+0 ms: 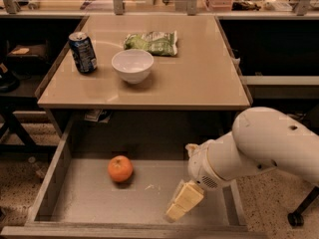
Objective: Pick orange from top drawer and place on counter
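Note:
The orange (120, 168) lies on the grey bottom of the open top drawer (94, 203), left of its middle. My gripper (180, 203) hangs over the drawer's right part, near its front, to the right of the orange and apart from it. The white arm reaches in from the right. The beige counter (199, 78) is above and behind the drawer.
On the counter stand a blue soda can (82, 52) at the left, a white bowl (132, 65) beside it and a green chip bag (152, 42) behind. Dark shelving flanks the counter on both sides. The drawer's low side walls border the orange's area.

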Action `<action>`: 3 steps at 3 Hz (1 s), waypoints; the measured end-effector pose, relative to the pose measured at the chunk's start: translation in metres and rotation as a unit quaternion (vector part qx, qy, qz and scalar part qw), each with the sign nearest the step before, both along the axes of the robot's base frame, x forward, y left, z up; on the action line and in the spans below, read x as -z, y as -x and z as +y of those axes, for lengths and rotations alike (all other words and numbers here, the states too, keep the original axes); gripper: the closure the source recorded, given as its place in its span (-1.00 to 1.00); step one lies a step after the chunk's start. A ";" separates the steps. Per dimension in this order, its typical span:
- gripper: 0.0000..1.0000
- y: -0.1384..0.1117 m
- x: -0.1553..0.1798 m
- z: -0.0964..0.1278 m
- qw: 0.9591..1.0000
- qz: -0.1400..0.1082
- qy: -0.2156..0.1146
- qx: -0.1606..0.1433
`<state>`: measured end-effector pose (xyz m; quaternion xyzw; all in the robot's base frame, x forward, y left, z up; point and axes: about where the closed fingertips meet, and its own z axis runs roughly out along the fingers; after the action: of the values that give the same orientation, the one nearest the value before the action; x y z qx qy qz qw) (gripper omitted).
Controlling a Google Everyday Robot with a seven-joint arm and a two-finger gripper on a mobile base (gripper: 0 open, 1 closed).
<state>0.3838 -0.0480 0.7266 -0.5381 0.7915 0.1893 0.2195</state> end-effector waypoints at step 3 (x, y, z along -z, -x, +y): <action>-1.00 -0.014 0.015 0.064 0.995 -0.025 -0.092 -0.019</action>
<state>0.3978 0.0163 0.7111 -0.5347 0.7547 0.2521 0.2845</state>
